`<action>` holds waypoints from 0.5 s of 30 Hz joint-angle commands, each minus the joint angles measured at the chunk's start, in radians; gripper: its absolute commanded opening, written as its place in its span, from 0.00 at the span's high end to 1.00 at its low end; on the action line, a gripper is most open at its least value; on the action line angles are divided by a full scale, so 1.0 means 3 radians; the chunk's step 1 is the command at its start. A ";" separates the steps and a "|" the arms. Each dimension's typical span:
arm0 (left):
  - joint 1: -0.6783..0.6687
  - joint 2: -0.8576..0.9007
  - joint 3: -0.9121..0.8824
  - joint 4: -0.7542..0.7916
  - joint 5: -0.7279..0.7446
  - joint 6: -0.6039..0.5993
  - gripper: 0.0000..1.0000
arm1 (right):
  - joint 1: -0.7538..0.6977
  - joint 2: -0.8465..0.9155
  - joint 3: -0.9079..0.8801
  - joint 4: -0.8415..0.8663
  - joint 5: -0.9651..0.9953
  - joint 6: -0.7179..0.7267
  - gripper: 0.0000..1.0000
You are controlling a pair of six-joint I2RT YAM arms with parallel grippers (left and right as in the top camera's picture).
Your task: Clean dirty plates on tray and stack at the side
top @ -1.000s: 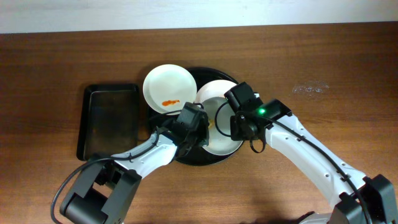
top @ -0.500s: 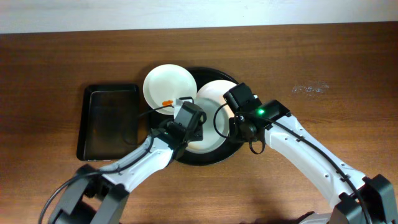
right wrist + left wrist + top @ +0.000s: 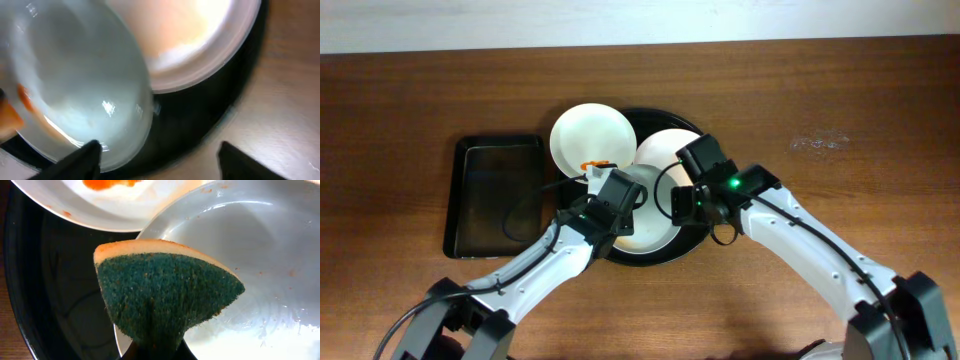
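Rectangular black tray [image 3: 495,195] sits on the worktop [image 3: 880,110], left of the round tray [image 3: 660,257]. Smeared plate [image 3: 590,135] overlaps the round tray's back-left rim. Left claw [image 3: 603,182] is over the round tray's left part, clamped tight on a green sponge [image 3: 165,292] above the front plate [image 3: 650,235]. Third plate [image 3: 665,150] lies back-right in the round tray. Right claw [image 3: 159,149] is over its centre-right, fingers spread wide, gripping nothing.

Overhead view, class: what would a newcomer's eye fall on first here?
The orange sauce smear on the back-left plate, which overhangs the round black tray. Then the green-faced sponge, pinched in the left fingers above a glossy plate mid-tray.
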 commanded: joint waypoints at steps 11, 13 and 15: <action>0.0014 -0.0104 -0.0013 -0.0019 -0.0058 0.0009 1.00 | 0.0036 0.0750 -0.0130 0.0593 -0.0165 0.0100 0.62; 0.0014 -0.0104 -0.0013 -0.0019 -0.0058 0.0009 1.00 | 0.0036 0.0749 -0.0130 0.0581 -0.0165 0.0099 0.85; 0.0014 -0.0104 -0.0013 -0.0020 -0.0057 0.0009 1.00 | 0.0036 0.0748 -0.0128 0.0551 -0.0135 0.0099 0.96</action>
